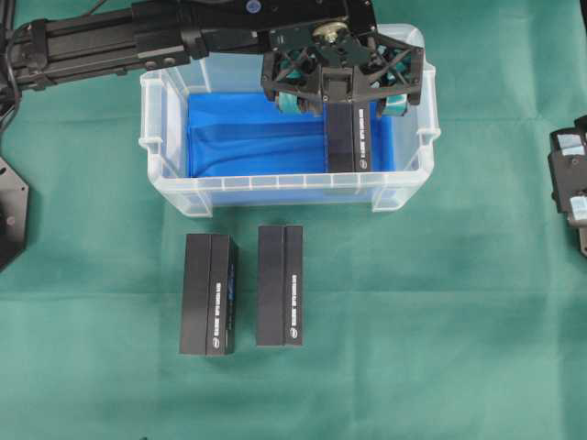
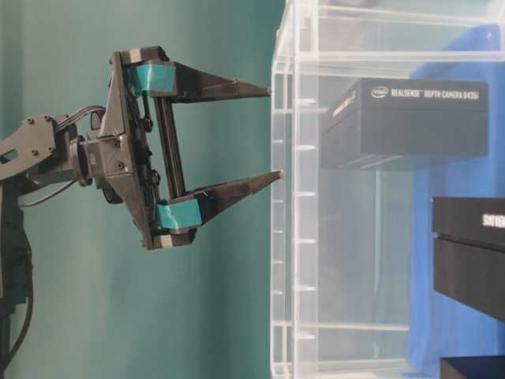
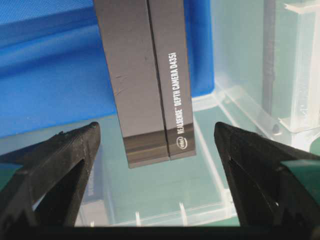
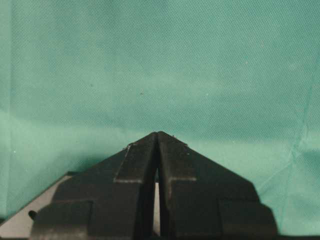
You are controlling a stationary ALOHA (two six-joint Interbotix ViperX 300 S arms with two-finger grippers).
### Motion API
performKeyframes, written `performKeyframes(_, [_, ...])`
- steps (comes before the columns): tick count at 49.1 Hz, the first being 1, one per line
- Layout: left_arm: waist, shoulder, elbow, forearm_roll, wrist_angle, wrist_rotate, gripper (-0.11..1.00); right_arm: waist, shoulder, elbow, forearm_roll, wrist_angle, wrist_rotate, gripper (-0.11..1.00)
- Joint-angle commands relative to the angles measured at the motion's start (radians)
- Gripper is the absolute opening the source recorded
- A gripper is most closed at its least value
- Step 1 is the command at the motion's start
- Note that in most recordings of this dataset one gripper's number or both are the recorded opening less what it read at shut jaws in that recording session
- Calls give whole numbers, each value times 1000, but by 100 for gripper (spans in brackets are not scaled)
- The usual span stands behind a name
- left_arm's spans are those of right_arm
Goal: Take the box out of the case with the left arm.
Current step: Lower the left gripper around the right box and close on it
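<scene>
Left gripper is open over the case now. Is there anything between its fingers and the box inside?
Nothing visible. In the left wrist view the box lies on the blue sheet inside the case, with clear space between it and the open left gripper. No other item shows in the case.

Your work surface is a table draped in a green cloth (image 1: 440,302), creased in places. At about twelve o'clock of the overhead view you have the clear case (image 1: 284,191) resting on it. Toward six o'clock from the case, two black boxes lie side by side on the cloth: the left box (image 1: 209,293) and the right box (image 1: 280,285), near each other but apart.
</scene>
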Motion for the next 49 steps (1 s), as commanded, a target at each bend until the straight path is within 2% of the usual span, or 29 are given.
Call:
performKeyframes(1, [-2,-21,-8,-2,-5,-3,94,-2,3,-26,-2,-5,2,-1])
performKeyframes(49, [-2,-21,29,-2,-52,-32,94,-2,3,-26,-2,-5,2,-1])
